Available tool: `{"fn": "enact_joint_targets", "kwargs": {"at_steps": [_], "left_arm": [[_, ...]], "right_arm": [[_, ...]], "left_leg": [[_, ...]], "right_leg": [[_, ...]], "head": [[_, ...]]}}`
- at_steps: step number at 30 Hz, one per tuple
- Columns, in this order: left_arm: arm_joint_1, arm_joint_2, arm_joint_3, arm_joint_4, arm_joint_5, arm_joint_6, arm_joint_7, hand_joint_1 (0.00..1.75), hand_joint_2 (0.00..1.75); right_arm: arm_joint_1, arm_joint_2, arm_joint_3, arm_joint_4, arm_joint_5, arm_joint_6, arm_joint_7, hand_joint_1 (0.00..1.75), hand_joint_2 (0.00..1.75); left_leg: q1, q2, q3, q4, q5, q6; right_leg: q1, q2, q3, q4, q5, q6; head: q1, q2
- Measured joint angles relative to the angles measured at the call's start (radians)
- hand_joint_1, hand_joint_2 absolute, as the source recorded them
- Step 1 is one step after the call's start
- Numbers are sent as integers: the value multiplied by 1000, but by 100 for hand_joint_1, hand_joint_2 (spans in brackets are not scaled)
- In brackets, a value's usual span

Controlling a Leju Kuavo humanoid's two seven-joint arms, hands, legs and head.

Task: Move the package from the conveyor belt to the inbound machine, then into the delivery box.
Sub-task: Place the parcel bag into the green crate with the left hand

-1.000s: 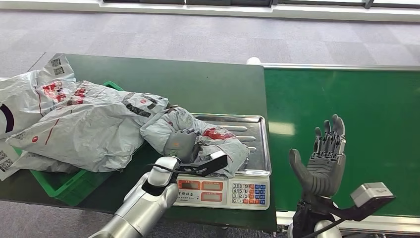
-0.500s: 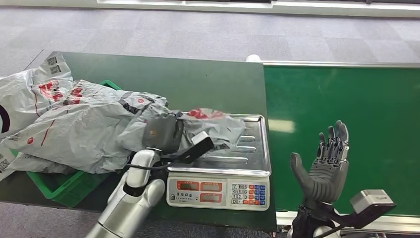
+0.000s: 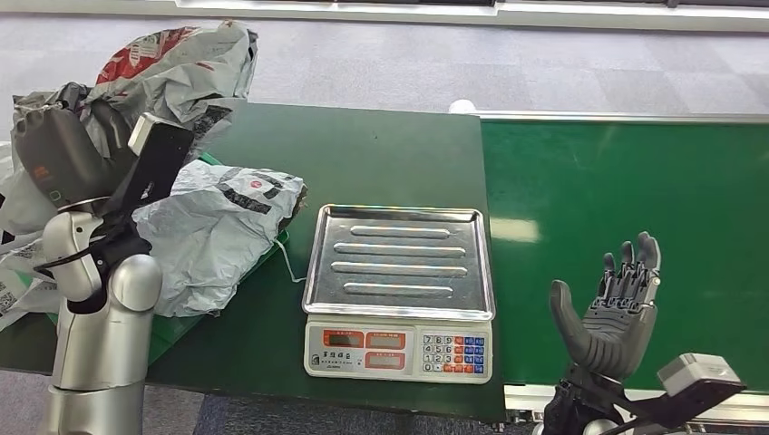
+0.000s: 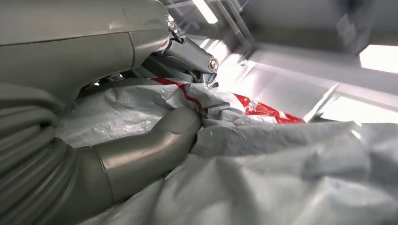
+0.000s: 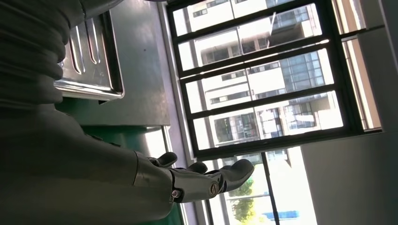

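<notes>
The left hand (image 3: 56, 159) is up high at the far left, its fingers (image 4: 155, 140) clamped on the grey bag (image 3: 177, 68) over the green box (image 3: 172, 326) of bags. The scale (image 3: 400, 290) sits on the table (image 3: 381, 159). The right hand (image 3: 609, 313) is near the belt (image 3: 635, 199), fingers apart, holding nothing.

The scale's steel tray (image 3: 399, 258) lay bare, open to approach from 12 o'clock and from above. At its 9 o'clock, piled grey bags (image 3: 218, 231) spilled over the green delivery box (image 3: 168, 328) and crowded that side. The left hand (image 3: 54, 159) held a package (image 3: 177, 68) high at 10 o'clock. The conveyor belt (image 3: 626, 181) at 3 o'clock lay flat, with the right hand (image 3: 609, 317) raised, fingers (image 3: 630, 263) spread, over its near edge.
</notes>
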Motion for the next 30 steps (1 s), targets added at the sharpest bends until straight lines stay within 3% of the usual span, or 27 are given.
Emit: {"fn": "enact_joint_targets", "kwargs": {"at_steps": [8,30], "left_arm": [[-8,25,51,91,6,-2,-6,175,175],[-13,30,67,131,6,-1,-8,175,175]], "right_arm": [[-5,-4,0,0,0,4,1,0,175],[-9,-7,0,0,0,4,1,0,175]], "left_leg": [[0,0,-1,0,0,-1],[0,0,-2,0,0,-1]], "right_leg": [[0,0,-1,0,0,0],[0,0,-1,0,0,0]], "head": [[0,0],[0,0]]}}
